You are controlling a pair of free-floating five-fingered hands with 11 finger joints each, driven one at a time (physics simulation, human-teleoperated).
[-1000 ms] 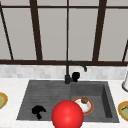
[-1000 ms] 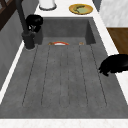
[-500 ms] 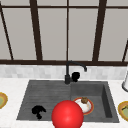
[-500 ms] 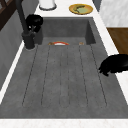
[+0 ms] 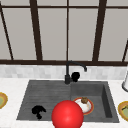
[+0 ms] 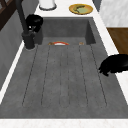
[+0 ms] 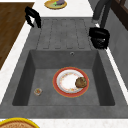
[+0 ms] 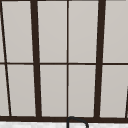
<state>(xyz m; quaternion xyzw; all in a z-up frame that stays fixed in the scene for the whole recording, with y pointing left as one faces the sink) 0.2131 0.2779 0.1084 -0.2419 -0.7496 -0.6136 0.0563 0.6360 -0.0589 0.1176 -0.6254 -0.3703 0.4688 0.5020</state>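
right robot hand [image 5: 75, 76] curled beside faucet [image 5: 68, 72], holding nothing (left robot hand [image 5: 38, 111] idle)

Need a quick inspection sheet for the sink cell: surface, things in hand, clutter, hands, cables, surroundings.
Surface: grey sink with a ribbed draining board, set in a white counter.
Things in hand: right hand is by the black faucet, close to its base; contact cannot be told.
Clutter: red-rimmed plate with a brown lump of food in the basin; a small round item beside it; yellow dishes on the counter; a red ball at the front edge.
Hands: left hand hangs over the draining board's front edge, fingers curled, holding nothing.
Cables: nothing seen.
Surroundings: window with dark frames behind the sink.
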